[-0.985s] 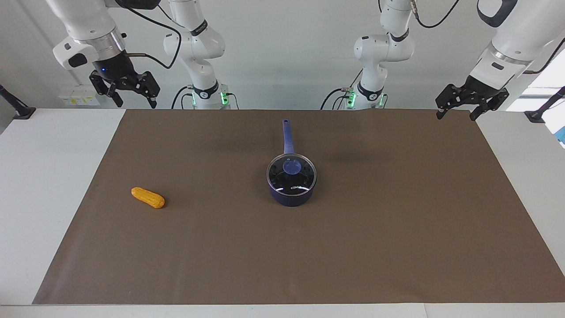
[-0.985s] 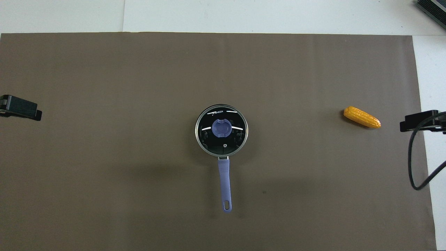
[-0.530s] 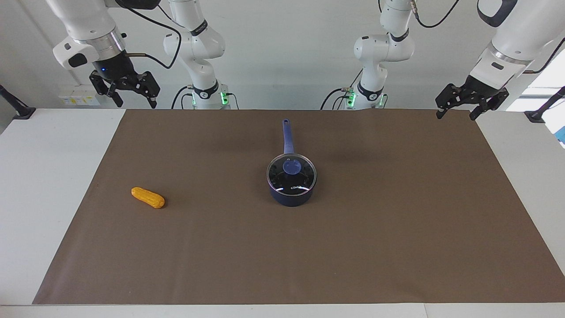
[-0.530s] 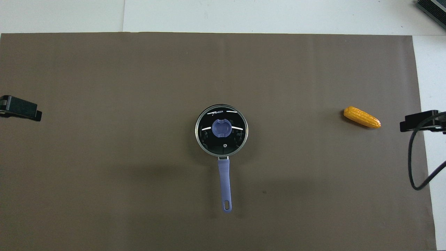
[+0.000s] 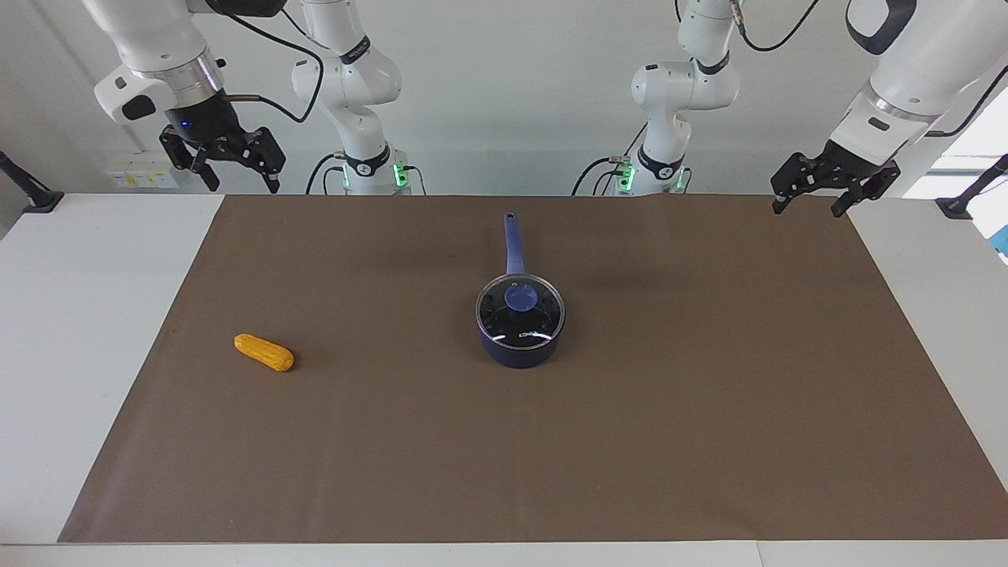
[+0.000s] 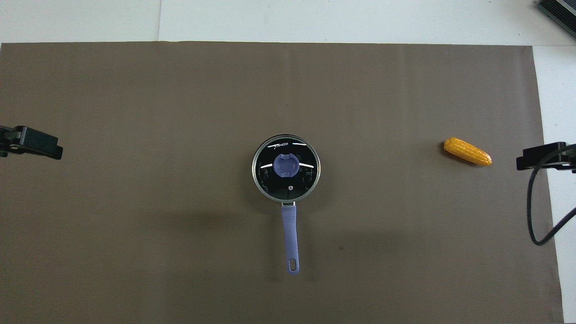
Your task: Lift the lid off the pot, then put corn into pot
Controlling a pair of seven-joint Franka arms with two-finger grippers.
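You see the pot (image 5: 520, 340) at frame centre, lid (image 5: 520, 312) on it. The corn (image 5: 264, 352) lies at left of centre. Left gripper (image 5: 813, 191) upper right, right gripper (image 5: 234, 168) upper left, both spread, raised

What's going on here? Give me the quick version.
Nothing is being handled yet. The pot sits mid-table with its lid still on, handle toward the robots. The corn lies on the brown mat toward the right arm's end. The right gripper and left gripper hang open by the middle of the mat's two side edges, holding nothing.
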